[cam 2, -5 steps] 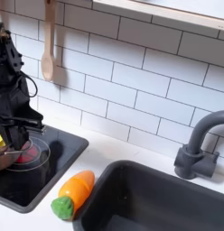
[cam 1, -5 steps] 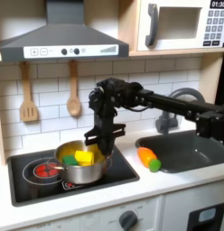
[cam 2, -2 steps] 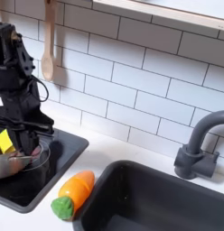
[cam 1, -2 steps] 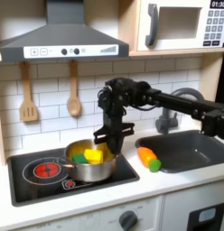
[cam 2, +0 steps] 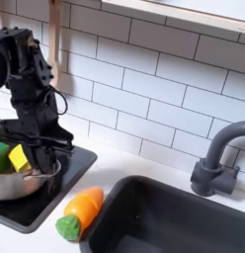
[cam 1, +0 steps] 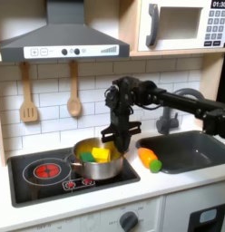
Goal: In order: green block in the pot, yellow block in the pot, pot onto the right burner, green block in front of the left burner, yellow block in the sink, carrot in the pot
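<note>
The steel pot (cam 1: 96, 167) sits on the black stovetop (cam 1: 51, 184), toward the first exterior view's right, over the right burner area. Inside it lie the green block (cam 1: 87, 156) and the yellow block (cam 1: 102, 155), side by side. My gripper (cam 1: 117, 145) reaches down at the pot's right rim and looks shut on it. In the second exterior view, the pot (cam 2: 16, 185) holds the green block (cam 2: 1, 155) and yellow block (cam 2: 18, 158), with the gripper (cam 2: 45, 164) at its rim. The orange carrot (cam 1: 150, 159) (cam 2: 81, 210) lies on the counter between stove and sink.
The red left burner (cam 1: 46, 169) is uncovered. The dark sink (cam 1: 191, 151) (cam 2: 174, 222) with a grey faucet (cam 2: 215, 158) is at the right of both exterior views. Wooden utensils (cam 1: 73, 91) hang on the tiled wall; a hood and microwave hang above.
The gripper and the pot with both blocks have slid rightward across the stovetop in the first exterior view, leaving the left burner uncovered.
</note>
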Controlling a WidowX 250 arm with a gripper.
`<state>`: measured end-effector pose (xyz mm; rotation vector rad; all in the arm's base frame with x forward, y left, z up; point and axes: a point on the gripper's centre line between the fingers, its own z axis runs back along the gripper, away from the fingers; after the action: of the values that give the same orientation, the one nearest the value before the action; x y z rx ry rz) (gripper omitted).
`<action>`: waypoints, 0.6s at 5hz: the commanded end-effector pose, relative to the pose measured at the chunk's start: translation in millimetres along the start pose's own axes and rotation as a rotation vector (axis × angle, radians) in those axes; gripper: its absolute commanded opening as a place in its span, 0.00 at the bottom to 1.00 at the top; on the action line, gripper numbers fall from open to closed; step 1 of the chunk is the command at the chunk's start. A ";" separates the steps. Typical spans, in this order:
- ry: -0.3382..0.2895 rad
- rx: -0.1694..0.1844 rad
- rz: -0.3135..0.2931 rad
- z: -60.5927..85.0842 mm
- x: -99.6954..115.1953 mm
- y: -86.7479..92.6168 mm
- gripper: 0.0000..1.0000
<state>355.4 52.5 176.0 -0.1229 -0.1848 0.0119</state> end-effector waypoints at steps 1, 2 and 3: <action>0.007 -0.007 -0.021 -0.8 -4.7 -8.9 0.00; 0.008 -0.012 -0.023 -0.8 -8.3 -11.3 0.00; 0.009 -0.010 -0.027 -1.6 -9.8 -11.5 0.00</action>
<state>346.0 40.8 175.0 -0.1313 -0.1790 -0.0170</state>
